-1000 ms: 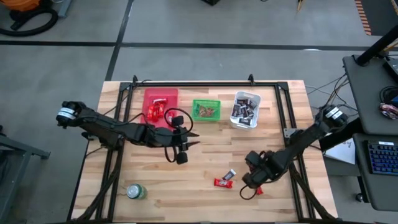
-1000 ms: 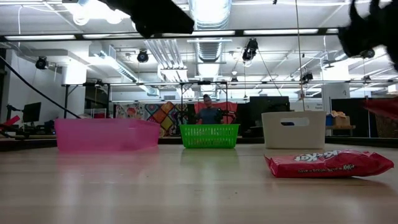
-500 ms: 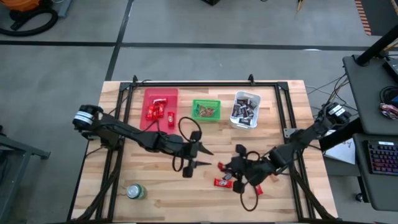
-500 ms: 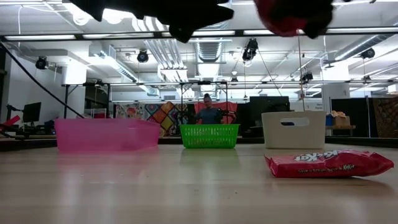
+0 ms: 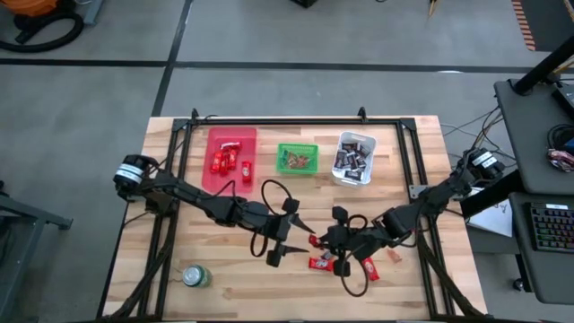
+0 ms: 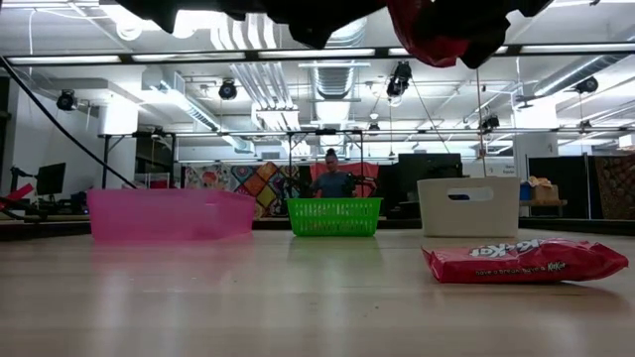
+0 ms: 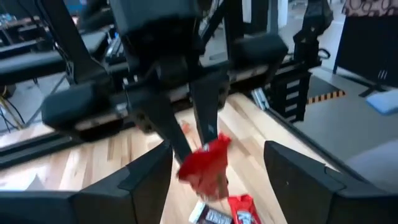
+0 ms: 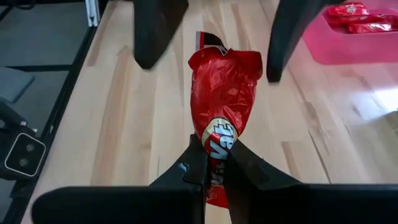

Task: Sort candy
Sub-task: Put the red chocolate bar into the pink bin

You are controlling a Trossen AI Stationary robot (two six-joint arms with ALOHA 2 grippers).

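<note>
On the worktop nearest us a red KitKat bar lies flat. Above mid-worktop our right claw grips a red wrapped candy, and our left claw is now closing on it, likely a handover. Beyond stand the pink tray, green basket and white bin.

Both arms are dark, near-black, built from slim tubular links joined by bulkier joint housings. Each base-end joint carries a pale silver-white ring with dark markings. A black cable loops loosely beside each wrist. The left claw has two tapered, matte black fingers with flat angular faces. The right claw has two narrow black fingers of similar wedge shape.
</note>
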